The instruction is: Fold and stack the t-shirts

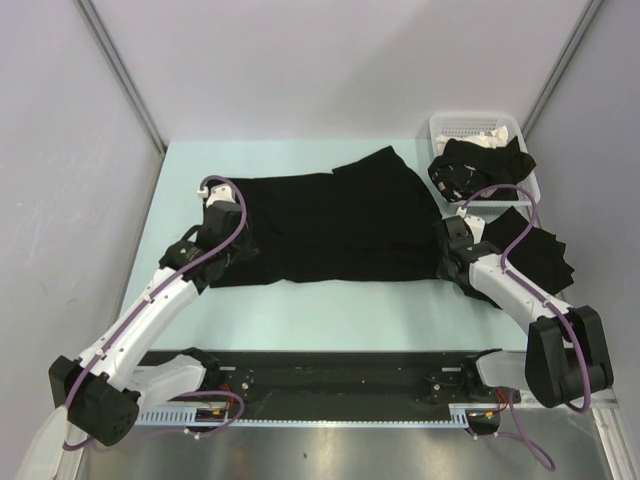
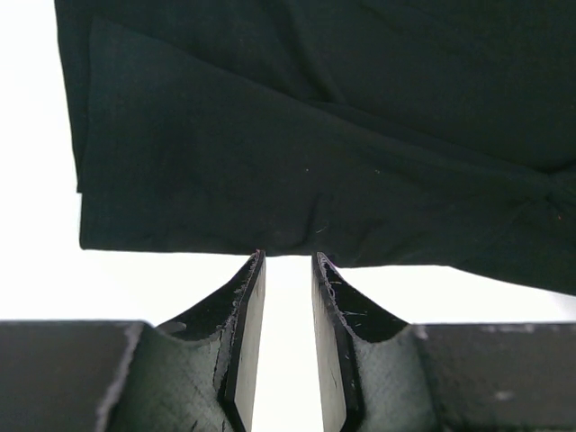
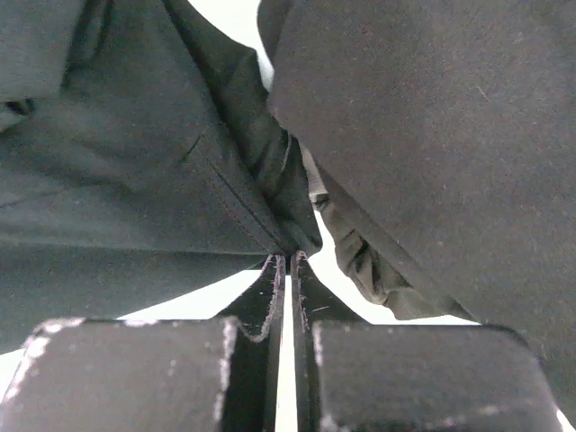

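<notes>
Right jaws pinching t-shirt [image 1: 330, 225] edge, left parted

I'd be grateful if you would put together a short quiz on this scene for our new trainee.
1. True or false: the white basket stands at the table's far left corner.
2. The left gripper's jaws are: A) shut on cloth; B) apart, table showing between; C) out of view.
3. What does the right gripper pinch?
Key: 1 false, far right corner; 2 B; 3 the edge of the spread black t-shirt.
</notes>
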Robot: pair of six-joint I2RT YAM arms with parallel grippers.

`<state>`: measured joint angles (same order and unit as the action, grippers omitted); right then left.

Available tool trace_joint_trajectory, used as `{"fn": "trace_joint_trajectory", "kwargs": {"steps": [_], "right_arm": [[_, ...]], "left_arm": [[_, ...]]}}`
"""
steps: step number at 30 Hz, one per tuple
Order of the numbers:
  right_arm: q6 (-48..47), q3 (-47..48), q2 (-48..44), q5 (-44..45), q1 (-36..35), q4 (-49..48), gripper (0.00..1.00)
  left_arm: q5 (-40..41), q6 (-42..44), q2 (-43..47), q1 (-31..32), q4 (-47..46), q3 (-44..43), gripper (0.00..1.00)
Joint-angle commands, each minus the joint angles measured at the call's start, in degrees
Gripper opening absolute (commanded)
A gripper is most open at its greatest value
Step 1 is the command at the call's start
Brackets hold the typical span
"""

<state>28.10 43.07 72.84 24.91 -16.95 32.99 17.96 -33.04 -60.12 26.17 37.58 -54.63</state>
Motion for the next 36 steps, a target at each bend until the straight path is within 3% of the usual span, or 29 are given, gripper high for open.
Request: {"fn": "trace_joint_trajectory", "kwargs": {"steps": [1, 9, 12, 19, 23, 24, 27, 36], "right_arm": [[-0.68, 0.17, 1.78, 0.24, 1.57, 1.63, 0.0], [-1.29, 0.26, 3.36, -0.38, 2.36, 1.02, 0.0], [-1.29, 0.35, 3.63, -0.47, 2.36, 1.02, 0.12], [-2.96, 2.72, 0.22, 0.32, 2.36, 2.51, 0.22], [-5.15, 4.74, -4.88, 0.93, 2.36, 3.48, 0.51], [-5.59, 5.61, -5.86, 1.11, 2.36, 3.83, 0.66], [-6.65, 7.28, -8.32, 1.99, 2.36, 4.71, 0.79], [-7.7, 10.81, -12.1, 1.29, 2.36, 6.56, 0.87]], "left_arm": [[0.06, -0.98, 0.0, 0.98, -1.37, -2.76, 0.32], [0.5, -1.15, 0.79, 1.25, -0.23, -2.41, 0.32], [0.76, -1.5, 0.62, 1.42, 0.38, -1.97, 0.32], [1.91, -3.87, 0.7, 1.69, -0.84, 4.96, 0.34], [1.99, -5.72, 0.01, 1.77, -3.74, 8.57, 0.36], [2.17, -5.81, -0.52, 1.69, -3.92, 9.45, 0.36], [3.13, -6.34, -2.46, 1.69, -4.45, 10.59, 0.36], [13.5, -8.45, -8.08, 1.77, -1.03, 9.03, 0.44]]}}
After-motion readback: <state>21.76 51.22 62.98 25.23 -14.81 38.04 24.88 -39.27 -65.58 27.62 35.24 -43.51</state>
